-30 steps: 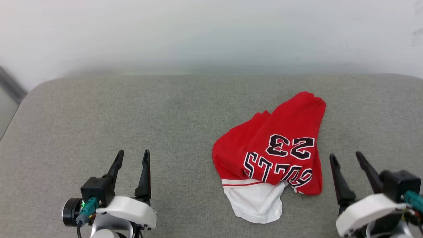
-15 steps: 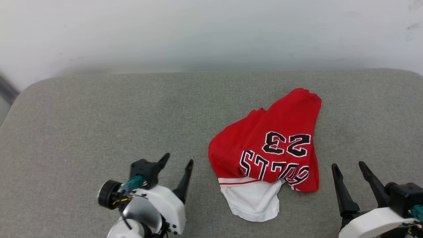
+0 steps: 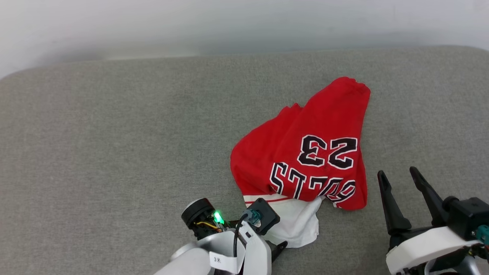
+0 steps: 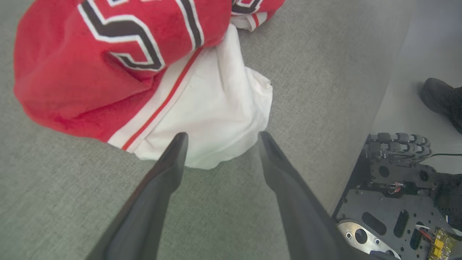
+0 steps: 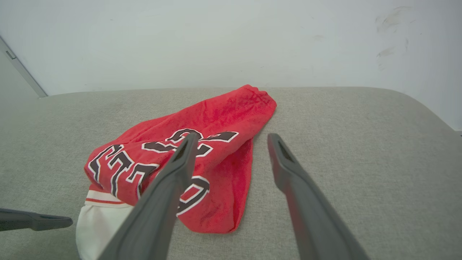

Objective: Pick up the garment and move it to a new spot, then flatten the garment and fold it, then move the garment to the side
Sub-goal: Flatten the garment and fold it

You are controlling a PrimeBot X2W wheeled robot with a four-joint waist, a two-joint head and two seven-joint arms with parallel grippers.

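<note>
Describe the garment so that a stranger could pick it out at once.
On the wide grey upholstered surface, look right of centre, toward the near edge. There lies the garment, a crumpled red jersey. Unlike the dark left pincer and right pincer beside it, it is bright cloth bearing black white-outlined "23" and a white sleeve.

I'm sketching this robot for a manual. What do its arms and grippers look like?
The left gripper and right gripper each have two long, tapering dark fingers on a white wrist shell. The left wrist carries a lit green light, a black cable, a teal plug and a white label.
</note>
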